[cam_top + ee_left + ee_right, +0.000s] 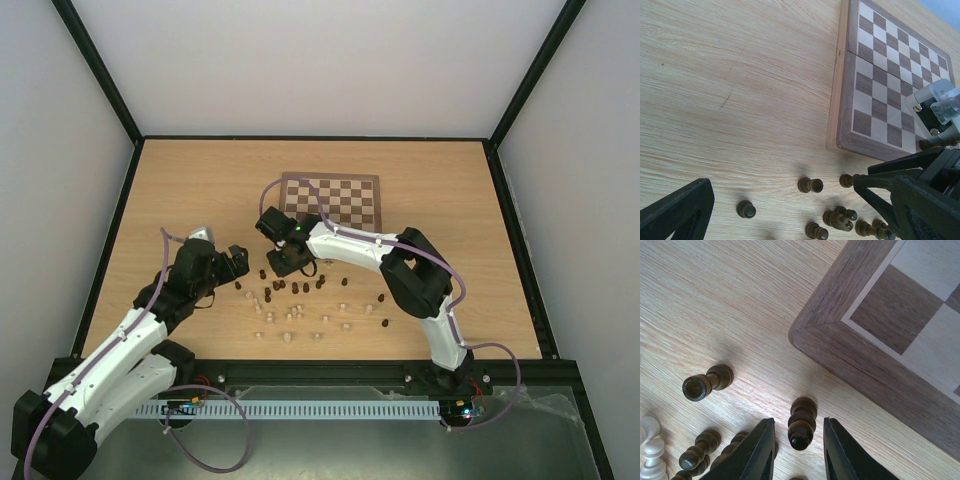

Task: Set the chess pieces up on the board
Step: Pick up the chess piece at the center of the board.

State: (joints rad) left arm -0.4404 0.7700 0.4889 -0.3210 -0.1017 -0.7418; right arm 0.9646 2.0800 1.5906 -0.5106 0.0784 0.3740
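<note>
The board (pixel 340 200) lies at the back centre, and dark pieces stand on its near row. Dark and pale chess pieces (pixel 300 300) are scattered on the table in front of it. My right gripper (pixel 799 421) is open just off the board's corner (pixel 840 335). Its two fingers straddle a dark piece (pixel 801 425) standing on the table, with a gap on each side. My left gripper (pixel 781 185) is wide open above the table, left of the dark cluster, with two standing dark pieces below it.
Another dark piece (pixel 706 383) stands upright to the left of the right fingers, and pale pieces (pixel 650 450) sit at the frame's left edge. Black frame rails border the tabletop (pixel 200 200). The right arm's wrist (pixel 940 105) hangs over the board's near edge.
</note>
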